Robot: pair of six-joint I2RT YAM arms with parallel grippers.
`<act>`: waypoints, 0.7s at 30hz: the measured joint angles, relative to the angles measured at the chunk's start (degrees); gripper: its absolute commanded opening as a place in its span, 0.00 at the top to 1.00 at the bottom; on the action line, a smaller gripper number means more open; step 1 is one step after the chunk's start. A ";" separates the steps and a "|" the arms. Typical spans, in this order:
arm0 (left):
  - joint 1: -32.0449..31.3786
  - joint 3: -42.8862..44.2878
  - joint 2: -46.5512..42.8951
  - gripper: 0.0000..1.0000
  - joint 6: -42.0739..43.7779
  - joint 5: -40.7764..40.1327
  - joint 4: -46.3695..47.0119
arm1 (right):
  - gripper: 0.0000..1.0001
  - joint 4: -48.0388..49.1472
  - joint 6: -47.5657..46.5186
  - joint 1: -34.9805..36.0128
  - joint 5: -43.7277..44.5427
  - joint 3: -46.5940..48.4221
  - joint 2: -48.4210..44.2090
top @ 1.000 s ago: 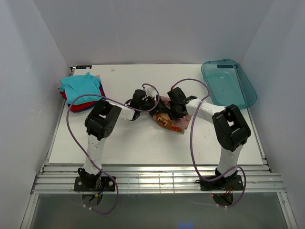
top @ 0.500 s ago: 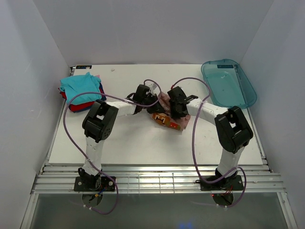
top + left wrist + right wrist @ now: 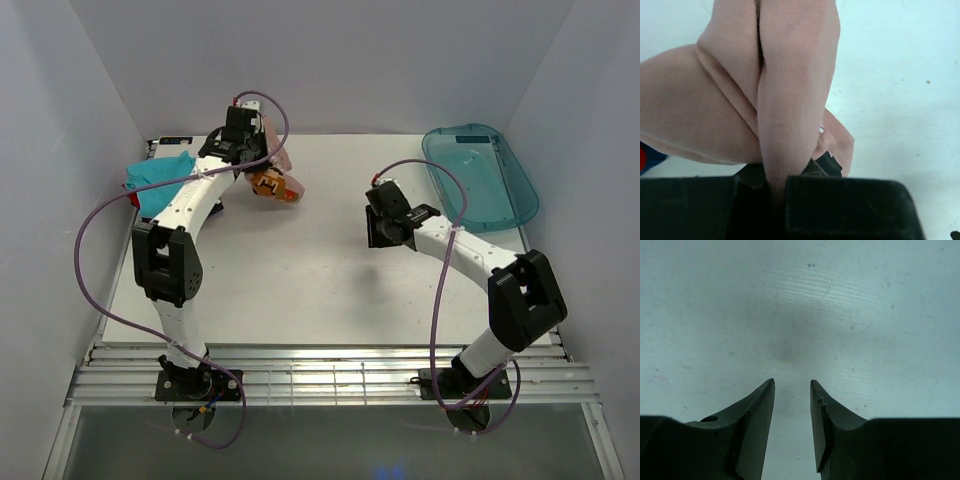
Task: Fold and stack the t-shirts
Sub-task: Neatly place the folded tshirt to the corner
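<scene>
The left gripper (image 3: 776, 186) is clamped on the dusty-pink shirt (image 3: 790, 90). In the left wrist view a thick fold of pink cloth runs down between the two black fingers, and their tips are buried in it, so the width of the gap cannot be read. The cloth bulges out to the left and toward the top of that frame in soft rolls. It hides most of what lies behind it.

In the top view this gripper is in the upper left of the frame, and the shirt hangs from it in a bunch, off the table (image 3: 300, 290). The orange-brown print (image 3: 276, 186) shows on the lowest part of the bunch. How the shirt is folded inside the bunch cannot be made out.

Just left of it, the folded stack sits at the table's upper left corner with the teal shirt (image 3: 160, 172) on top and an edge of the red shirt (image 3: 134, 199) below. The left arm crosses over the stack and covers its right side. The dark-blue shirt (image 3: 655, 156) shows only as a sliver at the left edge of the left wrist view.

The right gripper (image 3: 792, 382) stands narrowly open with nothing between its fingers, over bare table right of centre. The translucent blue-green tray (image 3: 500, 190) lies at the upper right, well apart from the shirts.
</scene>
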 measured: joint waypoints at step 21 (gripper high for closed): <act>24.61 4.11 -6.40 1.00 4.61 -2.38 -9.16 | 0.59 2.36 2.23 1.03 -3.19 -14.36 -6.38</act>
